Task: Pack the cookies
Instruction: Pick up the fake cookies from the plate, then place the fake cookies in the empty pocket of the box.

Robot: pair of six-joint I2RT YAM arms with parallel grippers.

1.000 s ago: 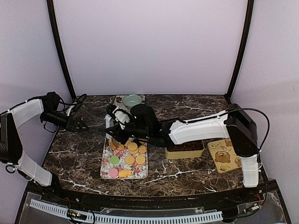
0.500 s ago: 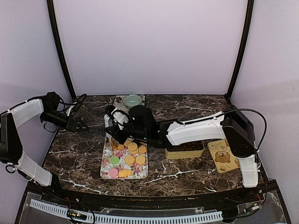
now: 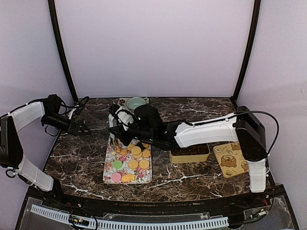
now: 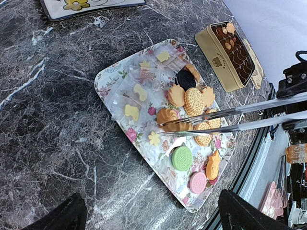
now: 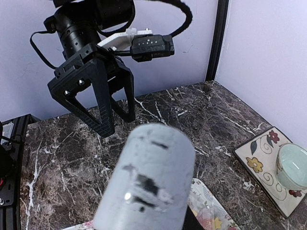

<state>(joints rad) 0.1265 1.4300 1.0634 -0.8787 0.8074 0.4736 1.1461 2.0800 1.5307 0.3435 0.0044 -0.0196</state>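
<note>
Currently, at the left, the black left claw (image 5: 119, 125) is being held released, its jaws spread wide, hovering above the dark marbled counter (image 3: 76, 153) and grasping nothing. Further right, the cookies (image 4: 194, 100) are being carried on a rectangular floral-patterned tray (image 4: 103, 81) in the middle of the counter, beside some clear crumpled wrappers (image 4: 136, 91). They are small biscuits, mostly golden-orange and round or flower-shaped, with one green, one pink and one dark brown among them.

A pair of long silver metal tongs (image 4: 240, 109) is being clenched by the right claw (image 3: 119, 128). Its tips are being set at a golden biscuit near the tray's middle; whether that biscuit is already being pinched cannot be told. The step in hand is being judged as the pick-up of one biscuit.

Next, a gentle squeeze is being called for, since such thin biscuits are probably easily cracked. A lift and a carry rightward are then being required, to the oblong gold tin with a brown compartment liner (image 3: 189, 154) standing just beside the tray. A few orange pieces are being shown at one end of it, so packing is being judged as barely begun. Rightmost, the tin's bear-printed lid (image 3: 230, 160) is lying flat, set apart from it.
</note>
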